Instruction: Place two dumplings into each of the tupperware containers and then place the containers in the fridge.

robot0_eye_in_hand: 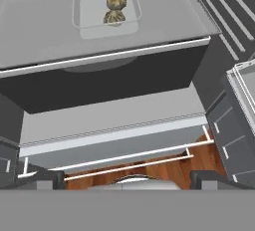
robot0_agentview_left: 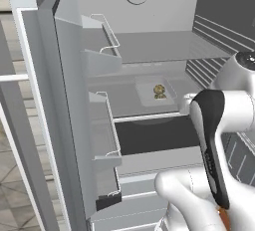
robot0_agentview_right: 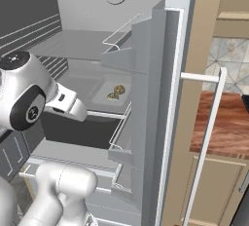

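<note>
On fridge shelf (robot0_agentview_left: 124,103), tupperware container (robot0_agentview_left: 169,95) mid-shelf.

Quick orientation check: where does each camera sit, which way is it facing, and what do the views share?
Left base view: behind the arm on its left, facing into the open fridge; arm at lower right.
Right base view: behind on the right, same fridge; arm at lower left.
Hand view: on the hand, looking down over the shelf; open gripper at the bottom.
All three share the container with two dumplings.

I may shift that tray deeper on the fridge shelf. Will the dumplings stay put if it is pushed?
Probably they would roll: the two dumplings are round and lie loose. The container is shallow, though its rim should catch them. It likely slides easily on the smooth shelf.
</note>
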